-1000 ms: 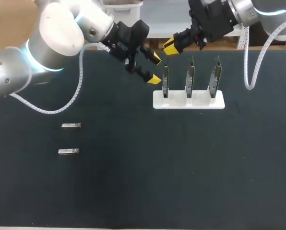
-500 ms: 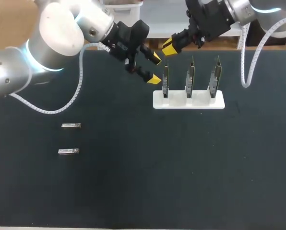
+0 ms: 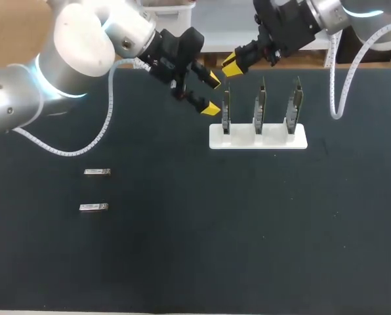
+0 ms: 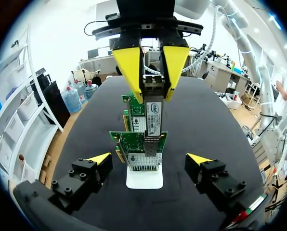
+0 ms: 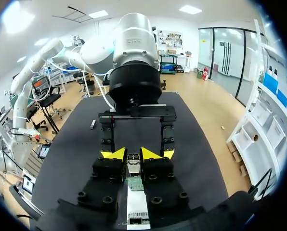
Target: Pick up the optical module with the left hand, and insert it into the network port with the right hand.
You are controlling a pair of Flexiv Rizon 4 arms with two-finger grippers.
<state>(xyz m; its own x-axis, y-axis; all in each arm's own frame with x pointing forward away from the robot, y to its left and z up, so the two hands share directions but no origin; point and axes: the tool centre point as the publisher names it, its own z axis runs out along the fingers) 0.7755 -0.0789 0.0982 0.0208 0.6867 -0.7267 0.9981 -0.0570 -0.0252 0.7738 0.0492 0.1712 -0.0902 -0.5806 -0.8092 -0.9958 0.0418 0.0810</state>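
1. The right hand [image 5: 133,155] is clamped on the optical module [image 4: 153,113], with both yellow-tipped fingers pressed against opposite long faces. It is held above the left end of the white stand [image 3: 258,139]. The left hand [image 3: 211,94] is spread wide and carries nothing. It is placed just beside the same end of the stand.
2. Everything is carried by the dark surface [image 3: 248,230].
3. Three network cards are held upright in a row by the stand. The leftmost card [image 3: 226,111] is the one nearest both hands.
4. The module is hung lengthwise from the right hand, with its lower end brought down to the top of that card. Whether its tip has entered the port cannot be told.
5. Two spare modules [image 3: 97,172] [image 3: 93,207] are laid flat on the surface, one near the other and well apart from the stand.
6. The module is judged to be light and stiff, with a smooth metal shell that could pivot in a loose grip.
   - It is best held on its long flat sides near the rear, so that the connector end is left free.
   - The contacts and the thin card are judged fragile. If the module is pushed in crooked, the card could be bent or the stand tipped.
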